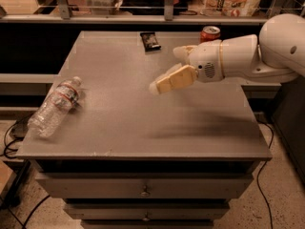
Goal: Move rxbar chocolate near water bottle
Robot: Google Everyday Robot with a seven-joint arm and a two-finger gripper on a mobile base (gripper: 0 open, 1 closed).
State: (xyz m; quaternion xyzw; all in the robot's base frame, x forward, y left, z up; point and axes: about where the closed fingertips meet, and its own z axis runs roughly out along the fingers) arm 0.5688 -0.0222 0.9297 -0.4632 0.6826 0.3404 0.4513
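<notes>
Holds fingers (pixel 171 78) spread and empty, gripper (pixel 164 69) hanging above mid-worktop (pixel 143 123). Finds rxbar chocolate (pixel 150 40) flat at far edge, well apart from water bottle (pixel 55 106) lying at left. Risks skidding off the thin wrapper, or knocking Coca-Cola can (pixel 210 33) with the wrist.

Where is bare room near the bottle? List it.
Free: grey tabletop between the clear crinkled plastic water bottle at the left edge and the gripper hovering mid-table, plus the front strip. Crowded: back edge, holding the black-wrapped rxbar chocolate and red can.
</notes>
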